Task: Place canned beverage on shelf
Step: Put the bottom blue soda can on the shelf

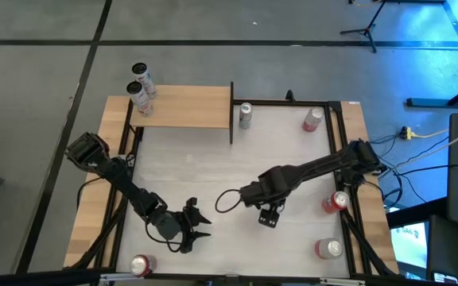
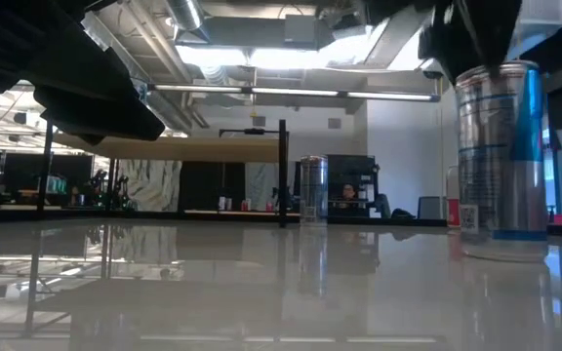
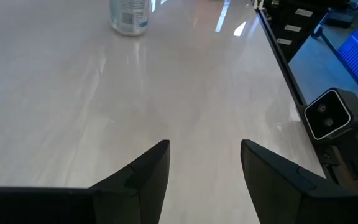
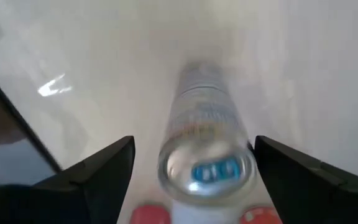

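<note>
The shelf [image 1: 185, 107], a light tan board with a black edge, stands at the table's far left with two cans [image 1: 140, 86] on its left end. My right gripper [image 1: 270, 213] is open and points down over a silver-and-blue can [image 4: 207, 158] that stands upright on the table [image 2: 501, 146]. Its fingers [image 4: 104, 171] stand on either side of the can with a gap on one side only. In the high view the gripper hides this can. My left gripper [image 1: 199, 222] is open and empty near the table's front left [image 3: 204, 174].
A silver can [image 1: 246, 115] and a red can [image 1: 313, 119] stand near the far edge. Red cans stand at the right [image 1: 336, 201], front right [image 1: 328, 249] and front left [image 1: 140, 264]. A small camera [image 3: 331, 115] sits at the table's near edge.
</note>
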Tool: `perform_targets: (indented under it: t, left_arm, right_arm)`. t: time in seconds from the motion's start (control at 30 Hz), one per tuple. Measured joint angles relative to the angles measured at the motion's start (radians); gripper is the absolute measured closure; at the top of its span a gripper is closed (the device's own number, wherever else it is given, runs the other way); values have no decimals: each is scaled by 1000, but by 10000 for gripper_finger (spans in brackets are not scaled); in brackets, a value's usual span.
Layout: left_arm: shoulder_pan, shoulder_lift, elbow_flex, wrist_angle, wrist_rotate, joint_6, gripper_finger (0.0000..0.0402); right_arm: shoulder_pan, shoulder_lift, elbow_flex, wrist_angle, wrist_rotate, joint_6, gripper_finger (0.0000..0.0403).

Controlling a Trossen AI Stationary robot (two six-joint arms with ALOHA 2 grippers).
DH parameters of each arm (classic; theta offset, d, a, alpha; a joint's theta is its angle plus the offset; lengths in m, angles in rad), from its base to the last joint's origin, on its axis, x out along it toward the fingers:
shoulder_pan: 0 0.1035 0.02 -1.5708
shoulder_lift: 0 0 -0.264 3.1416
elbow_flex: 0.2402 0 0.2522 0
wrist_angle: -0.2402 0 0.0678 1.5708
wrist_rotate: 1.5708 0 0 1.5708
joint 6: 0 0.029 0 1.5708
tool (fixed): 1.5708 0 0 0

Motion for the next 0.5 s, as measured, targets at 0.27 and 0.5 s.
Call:
perform_targets:
  t: [0.27, 0.5]
  left_arm:
    - [0, 0, 0, 2, -22, 0, 214]
    - [14, 0, 0, 48, -42, 0, 214]
  right_arm:
    - [80, -6, 82, -117, 177, 32, 77]
    - [222, -18, 79, -182, 272, 159, 77]
